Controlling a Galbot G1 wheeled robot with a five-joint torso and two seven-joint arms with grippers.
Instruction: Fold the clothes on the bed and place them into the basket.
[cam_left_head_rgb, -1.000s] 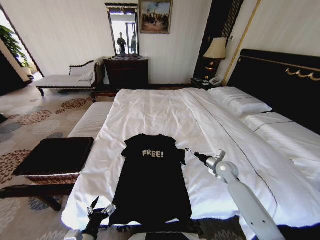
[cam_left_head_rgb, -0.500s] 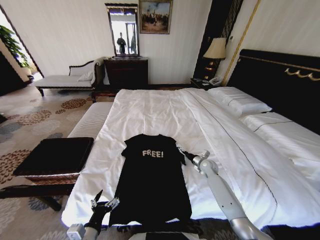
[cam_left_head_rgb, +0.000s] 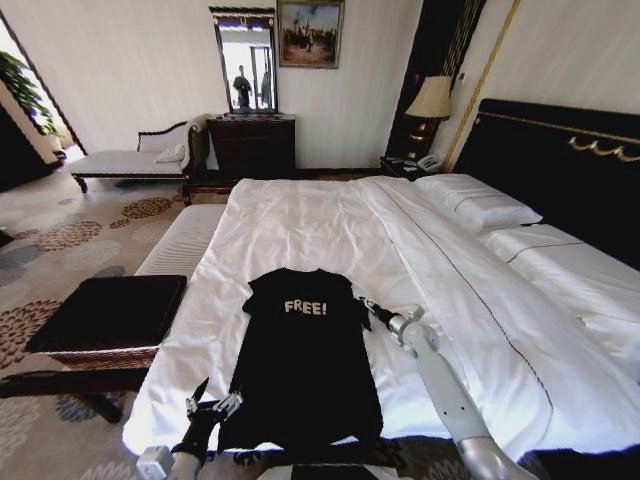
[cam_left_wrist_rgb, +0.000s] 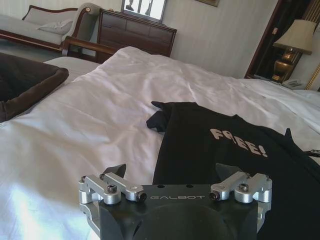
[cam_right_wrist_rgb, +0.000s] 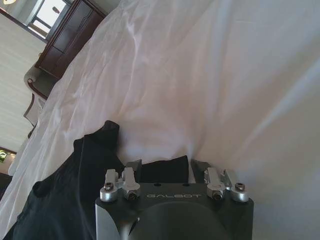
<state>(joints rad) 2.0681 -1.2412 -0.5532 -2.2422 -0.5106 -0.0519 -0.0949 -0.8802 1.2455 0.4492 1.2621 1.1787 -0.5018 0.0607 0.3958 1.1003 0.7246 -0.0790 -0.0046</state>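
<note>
Here black T-shirt (cam_left_head_rgb: 303, 360) flat on bed (cam_left_head_rgb: 330, 215); both tools open, empty; basket (cam_left_head_rgb: 110, 312) beside

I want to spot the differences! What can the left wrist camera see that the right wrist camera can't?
The left wrist view alone shows the white "FREE!" lettering and a corner of the brown woven basket with its black fabric top. The right wrist view alone shows the shirt's sleeve between the right gripper jaws. Both share the black short-sleeved T-shirt on the white-duveted bed.

Bright daylight, wide-angle edge distortion.
</note>
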